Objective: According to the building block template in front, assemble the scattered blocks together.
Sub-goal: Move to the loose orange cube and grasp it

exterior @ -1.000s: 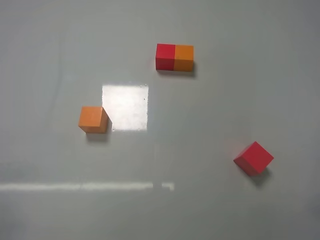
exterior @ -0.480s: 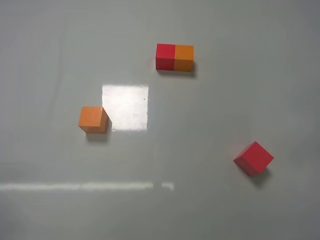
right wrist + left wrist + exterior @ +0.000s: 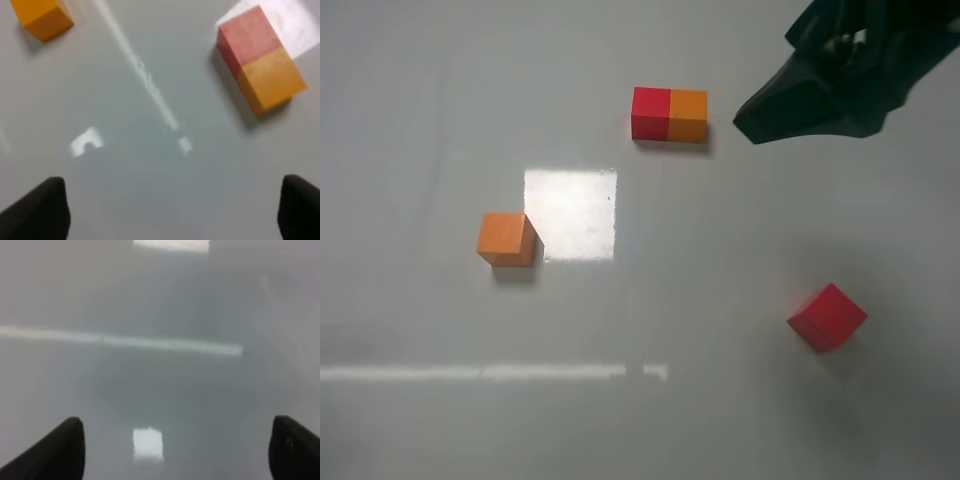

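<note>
Grey shiny table (image 3: 420,420) w/ bright light spots on it. What could go wrong: the right gripper (image 3: 167,215) hangs near the template bar (image 3: 669,114) & might bump it if it drops there. Also the red cube (image 3: 827,316) sits turned cornerwise, so the fingers could catch its corners & spin it or push it away on the slick top. Right gripper is spread wide, nothing in it. Left gripper (image 3: 175,452) is spread wide too, empty, over bare table. Cubes look small, plain, not shiny. Orange cube (image 3: 506,239) sits on the left by the light patch, red cube low on the right, well apart. Bar is at the back, red half left, orange half right.
</note>
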`<action>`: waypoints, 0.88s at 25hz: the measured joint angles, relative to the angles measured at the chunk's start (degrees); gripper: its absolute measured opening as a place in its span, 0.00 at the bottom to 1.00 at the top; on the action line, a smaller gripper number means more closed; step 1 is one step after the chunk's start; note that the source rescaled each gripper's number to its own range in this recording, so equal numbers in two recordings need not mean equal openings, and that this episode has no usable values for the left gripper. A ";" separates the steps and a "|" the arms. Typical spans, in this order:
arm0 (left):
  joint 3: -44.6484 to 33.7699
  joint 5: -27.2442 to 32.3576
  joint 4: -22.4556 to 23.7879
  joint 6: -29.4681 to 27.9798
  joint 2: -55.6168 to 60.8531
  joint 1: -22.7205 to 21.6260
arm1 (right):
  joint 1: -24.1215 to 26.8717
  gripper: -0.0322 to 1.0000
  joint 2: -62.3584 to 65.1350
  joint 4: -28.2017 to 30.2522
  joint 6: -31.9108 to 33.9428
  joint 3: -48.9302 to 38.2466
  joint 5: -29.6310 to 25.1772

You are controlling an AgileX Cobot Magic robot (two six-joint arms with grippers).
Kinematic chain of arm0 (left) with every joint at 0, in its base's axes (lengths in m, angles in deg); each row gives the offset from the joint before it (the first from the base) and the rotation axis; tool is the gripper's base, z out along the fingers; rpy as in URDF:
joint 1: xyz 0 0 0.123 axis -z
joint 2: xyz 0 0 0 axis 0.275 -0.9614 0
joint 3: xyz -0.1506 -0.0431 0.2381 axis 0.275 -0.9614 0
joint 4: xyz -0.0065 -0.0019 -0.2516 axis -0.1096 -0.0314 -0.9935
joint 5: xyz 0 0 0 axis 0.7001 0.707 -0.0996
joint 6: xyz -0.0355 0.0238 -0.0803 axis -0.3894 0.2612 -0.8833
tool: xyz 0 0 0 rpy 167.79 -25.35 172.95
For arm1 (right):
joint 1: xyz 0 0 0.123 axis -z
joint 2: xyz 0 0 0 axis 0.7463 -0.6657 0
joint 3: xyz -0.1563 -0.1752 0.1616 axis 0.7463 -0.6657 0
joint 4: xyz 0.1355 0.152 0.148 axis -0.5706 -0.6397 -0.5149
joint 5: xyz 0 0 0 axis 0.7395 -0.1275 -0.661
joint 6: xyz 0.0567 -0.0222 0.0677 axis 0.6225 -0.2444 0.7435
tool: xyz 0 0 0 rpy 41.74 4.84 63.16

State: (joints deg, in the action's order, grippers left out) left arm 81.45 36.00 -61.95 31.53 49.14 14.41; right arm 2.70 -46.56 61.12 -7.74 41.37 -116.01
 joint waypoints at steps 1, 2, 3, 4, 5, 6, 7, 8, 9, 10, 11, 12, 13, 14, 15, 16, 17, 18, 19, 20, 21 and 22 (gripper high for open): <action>0.00 0.00 0.00 0.00 0.00 0.00 | -2.45 1.00 -3.08 2.73 2.11 2.05 -0.59; 0.00 0.00 0.00 0.00 0.00 0.00 | -5.19 1.00 -5.49 4.72 4.20 4.01 -1.34; 0.00 0.00 0.00 0.00 0.00 0.00 | -7.65 1.00 -8.19 6.48 5.65 5.89 -1.99; 0.00 0.00 0.00 0.00 0.00 0.00 | -9.46 1.00 -10.78 7.75 6.52 7.41 -2.82; 0.00 0.00 0.00 -0.05 0.00 0.00 | -11.35 1.00 -12.85 8.40 7.24 9.11 -3.44; 0.00 0.00 0.00 -0.12 0.00 0.00 | -13.00 1.00 -15.23 8.61 7.57 10.71 -3.94; 0.00 0.05 0.00 -0.12 0.00 0.00 | -14.31 1.00 -17.53 8.76 7.87 12.26 -4.49; 0.00 0.05 0.00 -0.12 0.00 0.00 | -15.08 1.00 -19.74 8.77 8.09 13.55 -4.96; 0.00 0.00 0.00 -0.23 0.00 0.00 | -15.61 1.00 -21.50 8.40 8.34 15.17 -5.48; 0.00 0.00 0.00 -0.23 0.00 0.00 | -15.85 1.00 -23.53 7.77 8.40 16.92 -6.09; 0.00 0.00 0.00 -0.23 0.00 0.00 | -15.85 1.00 -25.48 7.42 8.36 18.35 -6.57; 0.00 0.00 0.00 -0.23 0.00 0.00 | -15.85 1.00 -27.24 7.41 7.99 19.95 -6.83; 0.00 0.00 0.00 -0.23 0.00 0.00 | -15.85 1.00 -28.55 7.41 7.13 21.36 -6.83; 0.00 0.00 0.00 -0.23 0.00 0.00 | -15.85 1.00 -30.00 7.41 6.52 22.56 -6.64; 0.00 0.00 0.00 -0.23 0.00 0.00 | -15.85 1.00 -31.23 7.37 6.18 23.36 -6.14; 0.00 0.05 0.00 -0.23 0.00 0.00 | -15.85 1.00 -32.16 7.30 5.78 24.13 -5.30; 0.00 0.05 0.00 -0.17 0.00 0.00 | -15.85 1.00 -33.07 7.30 5.62 24.56 -4.42; 0.00 0.05 0.00 -0.17 0.00 0.00 | -15.85 1.00 -33.95 7.30 5.35 24.73 -3.25; 0.00 0.05 0.00 -0.17 0.00 0.00 | -15.85 1.00 -34.78 7.30 5.25 24.86 -2.06; 0.00 0.05 0.00 -0.17 0.00 0.00 | -15.85 1.00 -35.44 7.30 5.05 24.88 -0.99; 0.00 0.05 0.00 -0.17 0.00 0.00 | -15.85 1.00 -36.26 7.25 4.84 24.93 0.16; 0.00 0.05 0.00 -0.12 0.00 0.00 | -15.85 1.00 -36.98 7.15 4.60 24.93 1.08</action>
State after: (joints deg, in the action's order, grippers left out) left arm 81.45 36.05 -61.95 31.41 49.14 14.41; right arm -13.15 -83.55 68.27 -3.14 66.30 -114.94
